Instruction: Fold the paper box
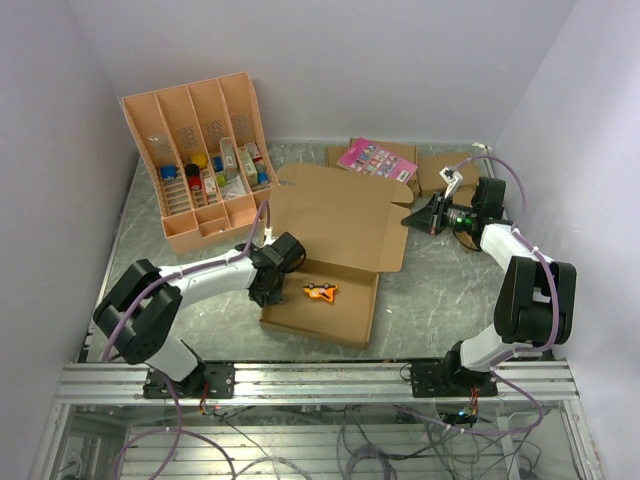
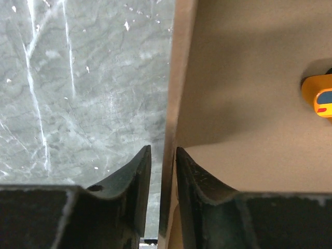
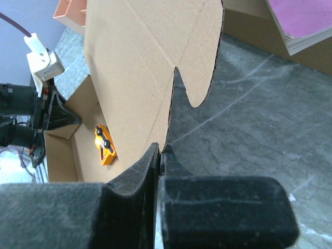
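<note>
From above, the paper box (image 1: 335, 215) lies in the middle of the grey marbled table (image 1: 440, 290). It is plain brown corrugated card. Its shallow tray half sits toward 6 o'clock, and its broad lid panel is thrown back toward 12 o'clock, with rounded flaps at the lid's sides. A small orange toy car (image 1: 320, 291) rests inside the tray. The left arm reaches in from 8 o'clock, bent at the elbow, and the left gripper (image 1: 268, 287) is at the tray's left wall. The right arm rises from 5 o'clock and doubles back, so the right gripper (image 1: 412, 217) meets the lid's right edge at about 3 o'clock. An orange-tan compartment tray (image 1: 200, 160) stands at 11 o'clock. A pink booklet (image 1: 377, 158) lies on smaller flat cardboard (image 1: 440, 172) at 1 o'clock.

In the left wrist view, the box's upright wall (image 2: 171, 93) runs from 12 to 6 o'clock, with marble on its left and the tray floor on its right. The left gripper (image 2: 163, 151) straddles this wall with one dark finger on each side, not pinching it. The toy car (image 2: 319, 96) shows at 3 o'clock.

In the right wrist view, the lid (image 3: 140, 57) tilts up and away toward 12 o'clock, its fluted edge and a slit beside a rounded flap showing. The right gripper (image 3: 160, 149) has its fingers pressed together on that edge. The toy car (image 3: 105, 144) lies in the tray at 9 o'clock.
</note>
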{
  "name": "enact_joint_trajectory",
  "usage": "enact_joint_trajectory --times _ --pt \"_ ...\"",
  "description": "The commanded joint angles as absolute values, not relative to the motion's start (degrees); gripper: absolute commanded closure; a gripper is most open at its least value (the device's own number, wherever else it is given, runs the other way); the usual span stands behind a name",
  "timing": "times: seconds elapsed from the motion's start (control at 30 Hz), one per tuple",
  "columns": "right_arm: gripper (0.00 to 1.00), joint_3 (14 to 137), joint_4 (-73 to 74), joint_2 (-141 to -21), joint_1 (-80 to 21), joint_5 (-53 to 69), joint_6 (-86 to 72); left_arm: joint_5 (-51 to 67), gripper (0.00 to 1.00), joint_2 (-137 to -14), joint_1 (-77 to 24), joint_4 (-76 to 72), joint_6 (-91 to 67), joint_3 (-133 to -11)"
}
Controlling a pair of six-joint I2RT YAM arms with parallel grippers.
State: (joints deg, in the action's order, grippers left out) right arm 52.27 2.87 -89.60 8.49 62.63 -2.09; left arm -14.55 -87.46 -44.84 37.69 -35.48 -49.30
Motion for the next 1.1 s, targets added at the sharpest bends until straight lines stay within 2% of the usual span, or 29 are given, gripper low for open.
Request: enact_joint_trajectory --times 0.0,0.2,0.4,0.7,0.9,0.93,1.0,1.07 --pt "1.0 52.11 1.98 -87.13 8.19 63.41 -0.17 -13.21 0.61 -83.74 -44.81 34.63 -36.72 -48.78" --pt "1.0 53.01 1.94 -84.83 7.89 62.66 3.11 -9.72 0.52 -79.89 -43.8 31.21 -36.98 -49.52" --pt "1.0 54.68 2.94 -83.81 5.93 59.7 11.52 -3.11 0.48 -73.93 -38.96 27.0 -36.45 -47.0" --pt "1.0 55.31 1.83 -81.86 4.0 60.69 20.12 3.73 0.39 -58.55 -24.97 19.01 -30.33 -44.77" --pt "1.0 55.65 0.35 -81.77 3.88 61.62 22.17 7.7 0.35 -56.65 -16.91 6.57 -24.54 -41.72" --pt "1.0 55.61 0.09 -81.81 3.87 61.8 22.15 8.06 0.32 -56.83 -16.68 5.25 -22.86 -41.67" --pt "1.0 55.36 -0.39 -81.8 3.87 62.0 21.96 7.39 0.18 -57.79 -16.19 4.87 -21.19 -41.85" --pt "1.0 54.88 -1.26 -81.82 3.87 62.2 21.61 9.86 0.11 -59.44 -15.4 3.63 -18.9 -41.84"
